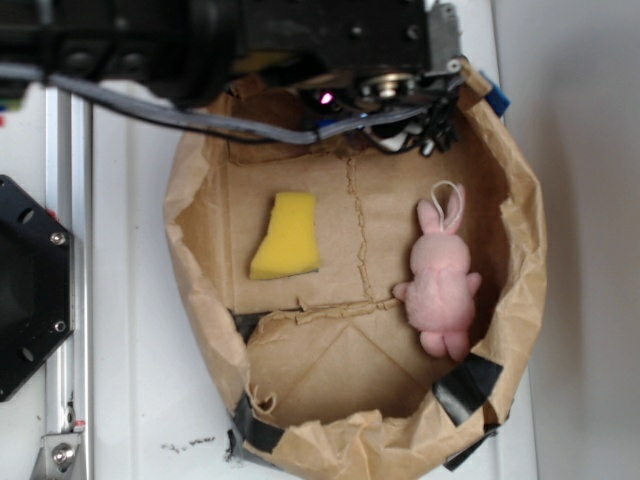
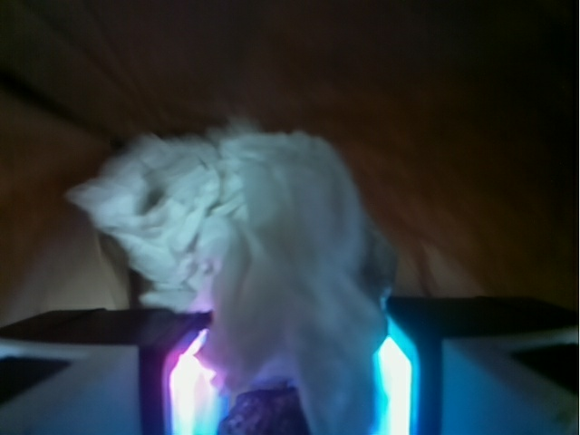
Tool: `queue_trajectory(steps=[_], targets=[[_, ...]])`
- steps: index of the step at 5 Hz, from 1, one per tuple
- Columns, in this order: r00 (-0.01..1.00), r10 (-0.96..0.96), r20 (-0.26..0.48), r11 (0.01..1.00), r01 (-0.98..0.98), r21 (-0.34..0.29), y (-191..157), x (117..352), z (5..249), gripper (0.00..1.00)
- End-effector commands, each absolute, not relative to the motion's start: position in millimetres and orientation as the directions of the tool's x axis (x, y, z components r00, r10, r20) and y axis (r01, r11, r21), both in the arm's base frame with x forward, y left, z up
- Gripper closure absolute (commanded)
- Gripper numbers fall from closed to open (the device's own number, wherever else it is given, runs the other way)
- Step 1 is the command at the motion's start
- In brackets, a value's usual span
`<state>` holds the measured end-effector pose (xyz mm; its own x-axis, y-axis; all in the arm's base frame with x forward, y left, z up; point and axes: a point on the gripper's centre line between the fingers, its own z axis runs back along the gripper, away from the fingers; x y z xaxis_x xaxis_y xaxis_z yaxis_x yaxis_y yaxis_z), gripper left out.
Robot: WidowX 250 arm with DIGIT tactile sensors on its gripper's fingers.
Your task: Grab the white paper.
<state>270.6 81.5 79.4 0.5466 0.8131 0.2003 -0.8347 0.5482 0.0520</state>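
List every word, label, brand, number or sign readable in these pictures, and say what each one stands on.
None can be read.
The brown paper bag, yellow sponge and pink plush rabbit show no print.
The wrist view is blurred; the white paper between the gripper fingers carries no lettering.
The dark specks on the white table near the bottom edge are too small to read.

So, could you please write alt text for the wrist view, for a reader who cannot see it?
A crumpled, off-white tissue-like paper wad fills the middle of the blurred frame, its lower part hanging between the two lit fingers of the claw. Dim brown paper bag wall lies behind it.
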Motion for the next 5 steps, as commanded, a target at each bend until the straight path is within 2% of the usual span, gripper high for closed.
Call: queue_trajectory(steps=[1, 2, 5], targets=[[0.557, 0.789, 0.257, 0.575, -0.818, 0.009, 78.2, 265.7, 98.2, 1.00], [0.554, 0.795, 0.248, 0.569, -0.822, 0.017, 78.7, 265.8, 94.2, 0.00], [0.544, 0.799, 0.255, 0.556, -0.831, 0.031, 77.3, 264.3, 89.4, 0.00]])
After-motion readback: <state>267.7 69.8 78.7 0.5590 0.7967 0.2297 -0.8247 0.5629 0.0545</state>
